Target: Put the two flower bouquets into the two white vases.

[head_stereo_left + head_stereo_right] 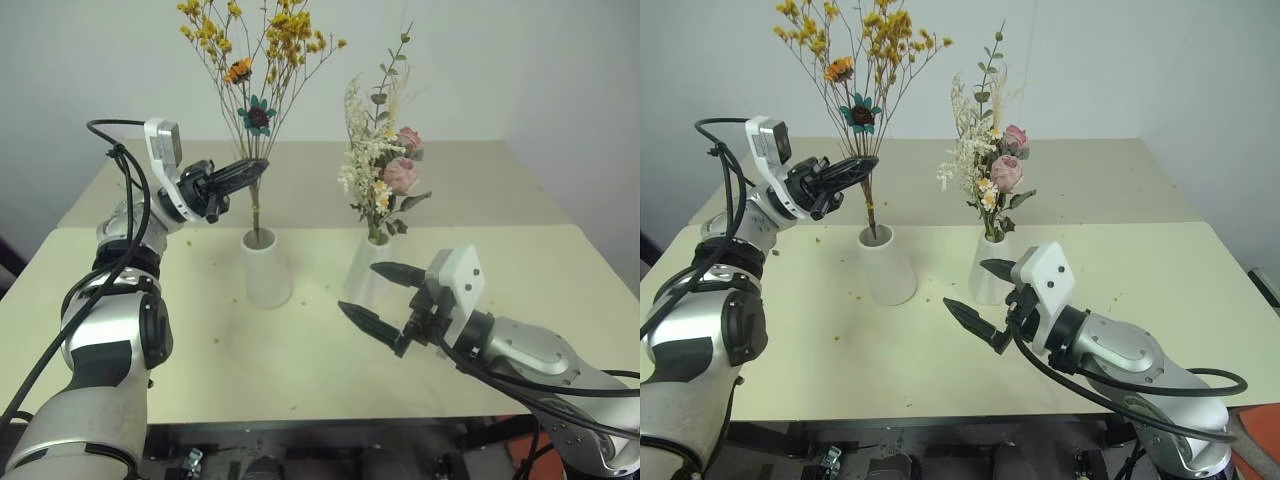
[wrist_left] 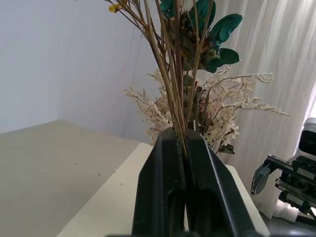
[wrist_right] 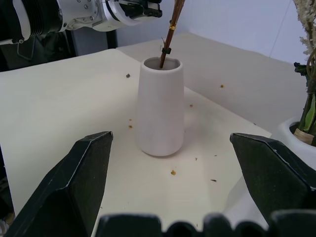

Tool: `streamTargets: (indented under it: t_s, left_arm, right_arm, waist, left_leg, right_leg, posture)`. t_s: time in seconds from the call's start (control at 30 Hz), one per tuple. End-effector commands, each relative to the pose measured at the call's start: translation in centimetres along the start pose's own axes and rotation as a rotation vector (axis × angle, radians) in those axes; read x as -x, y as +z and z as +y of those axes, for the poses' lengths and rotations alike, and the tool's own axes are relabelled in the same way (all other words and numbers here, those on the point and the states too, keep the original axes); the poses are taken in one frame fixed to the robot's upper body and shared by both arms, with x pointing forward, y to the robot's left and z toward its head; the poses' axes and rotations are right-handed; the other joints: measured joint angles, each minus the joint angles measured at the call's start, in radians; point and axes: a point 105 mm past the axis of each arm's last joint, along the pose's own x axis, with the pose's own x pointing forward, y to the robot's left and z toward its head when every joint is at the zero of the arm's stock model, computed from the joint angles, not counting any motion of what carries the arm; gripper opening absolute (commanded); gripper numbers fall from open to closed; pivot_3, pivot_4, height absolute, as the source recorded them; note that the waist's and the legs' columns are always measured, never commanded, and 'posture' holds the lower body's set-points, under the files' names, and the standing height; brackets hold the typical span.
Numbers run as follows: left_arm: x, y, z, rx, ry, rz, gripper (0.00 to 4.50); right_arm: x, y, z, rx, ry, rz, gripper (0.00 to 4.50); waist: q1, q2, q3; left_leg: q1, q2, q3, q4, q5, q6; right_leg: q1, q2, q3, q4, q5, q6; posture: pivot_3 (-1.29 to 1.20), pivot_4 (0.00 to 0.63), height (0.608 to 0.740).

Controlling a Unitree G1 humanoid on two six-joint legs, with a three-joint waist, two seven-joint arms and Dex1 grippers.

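The yellow bouquet (image 1: 250,60), with a little sunflower, stands upright. Its stems (image 3: 170,29) reach down into the mouth of the wide-mouthed white vase (image 1: 267,268). My left gripper (image 1: 256,170) is shut on those stems above the vase, and the left wrist view shows the fingers (image 2: 163,187) pinching them. The pink rose bouquet (image 1: 385,170) stands in the narrow-necked white vase (image 1: 370,275) to the right. My right gripper (image 1: 360,288) is open just in front of that vase, holding nothing. In the right wrist view its fingers (image 3: 84,173) frame the wide vase (image 3: 160,108).
The cream table (image 1: 300,350) carries small scattered petal crumbs (image 3: 173,172) around the vases. A white wall rises behind the far edge. The table's front edge lies just below my right arm.
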Motion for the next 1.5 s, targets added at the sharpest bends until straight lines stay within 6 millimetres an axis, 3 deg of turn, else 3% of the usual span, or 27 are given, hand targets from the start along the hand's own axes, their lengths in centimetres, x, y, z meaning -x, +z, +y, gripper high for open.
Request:
streamTargets:
  t_s: [0.03,0.3,0.47,0.63,0.83,0.97,1.2,1.5]
  left_arm:
    - [-0.1,0.1,-0.3,-0.039,-0.022,0.007,0.03]
    - [0.2,-0.7,-0.5,-0.049,-0.035,-0.013,0.03]
    - [0.4,-0.2,-0.8,-0.058,-0.046,-0.042,1.24]
    - [1.0,0.3,-1.8,-0.040,-0.087,-0.063,2.85]
    - [3.9,0.0,-2.1,-0.042,-0.026,-0.022,4.50]
    - [5.5,0.1,-1.0,-0.078,0.098,0.016,4.50]
    - [7.4,1.8,-1.2,-0.123,0.144,-0.004,4.50]
    - [13.0,2.9,-2.9,-0.231,0.275,0.176,4.50]
  right_arm:
    - [0.2,1.2,0.4,0.043,0.006,-0.060,4.50]
    - [0.0,1.3,0.3,0.042,0.016,-0.059,4.50]
    - [0.0,1.1,0.3,0.036,0.021,-0.055,4.50]
    - [0.0,1.0,0.3,0.032,0.023,-0.052,4.50]
    - [-0.1,0.6,0.4,0.018,0.026,-0.042,4.50]
    - [-0.3,0.5,0.2,0.015,0.027,-0.039,4.50]
    - [-0.5,0.1,0.2,0.019,0.036,-0.029,4.50]
    - [1.0,0.0,-0.3,0.012,-0.002,-0.025,4.50]
  waist:
    - [0.000,0.000,0.000]
    - [0.000,0.000,0.000]
    - [0.000,0.000,0.000]
    - [-0.002,0.000,0.000]
    - [0.000,0.000,0.000]
    - [-0.002,0.000,0.000]
    - [0.002,0.000,0.000]
    - [-0.001,0.000,0.000]
  left_leg:
    - [0.000,0.000,0.000,0.000,0.000,0.000]
    - [0.000,0.000,0.000,0.000,0.000,0.000]
    - [0.000,0.000,0.000,0.000,0.000,0.000]
    - [0.000,0.000,0.000,0.000,0.000,0.000]
    - [0.001,0.000,0.000,0.000,0.000,0.000]
    - [0.001,0.000,0.000,0.000,0.000,0.000]
    - [0.001,0.000,0.000,0.000,0.000,0.000]
    - [0.002,0.001,0.000,0.000,0.000,0.000]
  right_leg:
    - [0.000,0.000,0.000,0.000,0.000,0.000]
    - [0.000,0.000,0.000,0.000,0.000,0.000]
    - [0.000,0.000,0.000,0.000,0.000,0.000]
    - [0.000,0.000,0.000,0.001,0.000,0.000]
    - [0.000,0.000,0.000,0.001,0.000,0.000]
    - [0.000,0.000,0.000,0.001,0.000,0.000]
    - [0.000,0.000,0.000,0.001,0.000,0.000]
    - [0.000,0.001,0.000,0.002,0.000,-0.001]
  posture:
    - [0.00,0.150,0.740]
    - [0.00,0.150,0.740]
    - [0.00,0.150,0.740]
    - [0.00,0.150,0.740]
    - [0.00,0.150,0.740]
    - [0.00,0.150,0.740]
    - [0.00,0.150,0.740]
    - [0.00,0.150,0.740]
